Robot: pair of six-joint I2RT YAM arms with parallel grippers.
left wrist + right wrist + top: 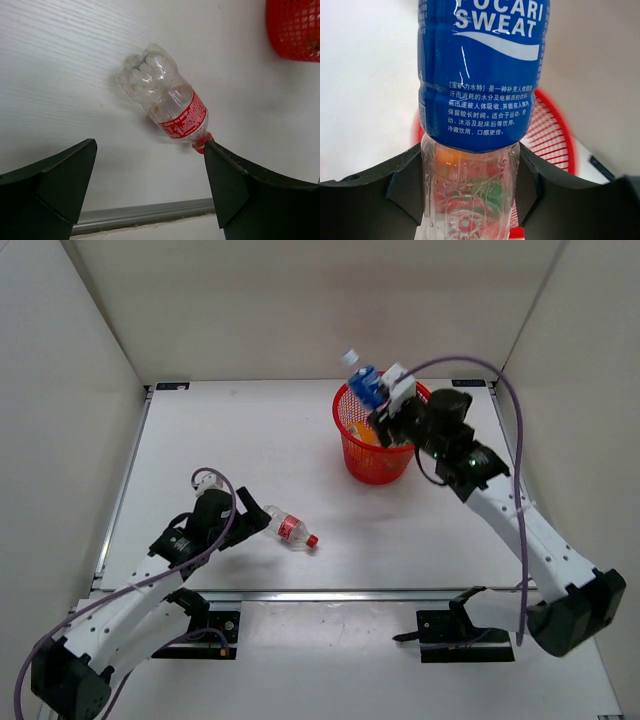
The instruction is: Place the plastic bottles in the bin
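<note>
Now | your right gripper (470,192) pinches clear blue-labelled plastic bottle (480,75) above round red mesh bin (375,465) | left gripper (150,187) spread | off-centre release could clip rim

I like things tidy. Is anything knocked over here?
Yes. The clear plastic bottle with red label and cap lies on its side on the white table, not upright. The right gripper holds the clear blue-labelled bottle over the round red mesh bin.

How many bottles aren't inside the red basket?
2. The clear plastic bottle with red label and cap lies on the white table by the left pincer. The right pincer holds the clear blue-labelled bottle above the round red mesh bin. More may hide inside it.
</note>
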